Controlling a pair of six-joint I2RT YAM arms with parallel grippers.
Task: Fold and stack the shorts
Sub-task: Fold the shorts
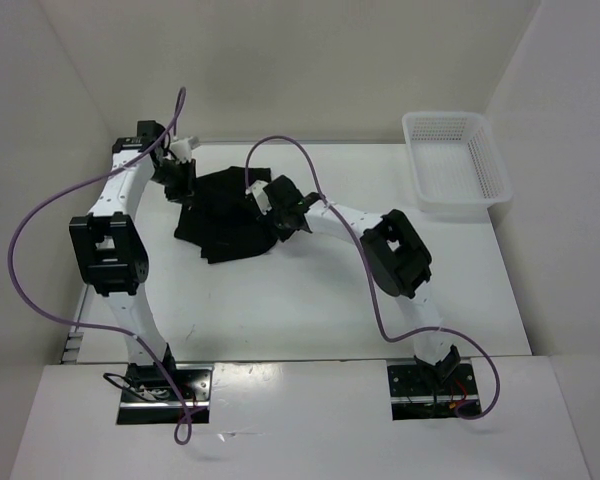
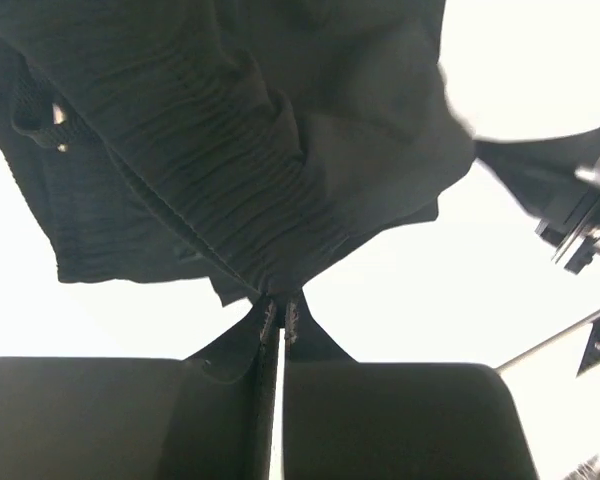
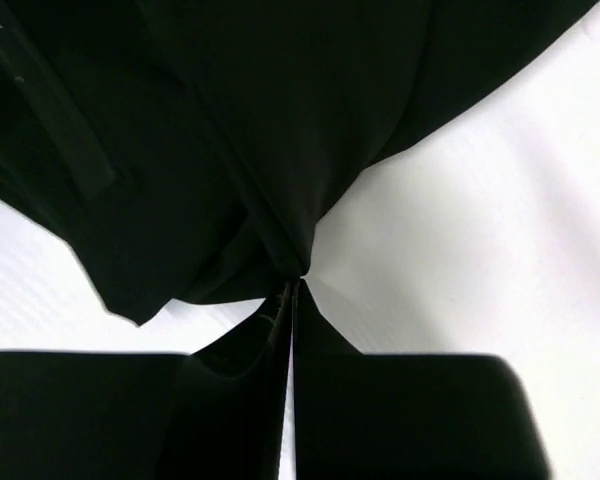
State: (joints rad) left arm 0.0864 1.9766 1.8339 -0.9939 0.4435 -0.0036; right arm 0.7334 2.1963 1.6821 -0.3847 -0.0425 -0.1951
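Currently the shorts [image 1: 225,215] sit in a crumpled black heap on the far left-centre part of the white bench [image 1: 310,300], between the two arms' wrists. The left end effector [image 1: 180,177] meets the heap at its far left edge, and the right end effector [image 1: 261,203] reaches in at its right side, so both touch the same garment from opposite sides.

From the left wrist view, the left end effector [image 2: 280,312] has its fingers pressed together on a corner of the shorts [image 2: 260,150], and the ribbed black fabric fans upward from the pinch, with part of it lifted off the bench. The dark wrist of the right arm [image 2: 570,200] shows at the right edge of that view.

From the right wrist view, the right end effector [image 3: 292,288] is likewise pinching a gathered point of the shorts [image 3: 260,120], with smooth fabric spreading away from the fingertips and white bench showing on both sides below it.

A white mesh basket [image 1: 455,160] stands at the far right corner of the bench, well apart from the shorts and both arms.
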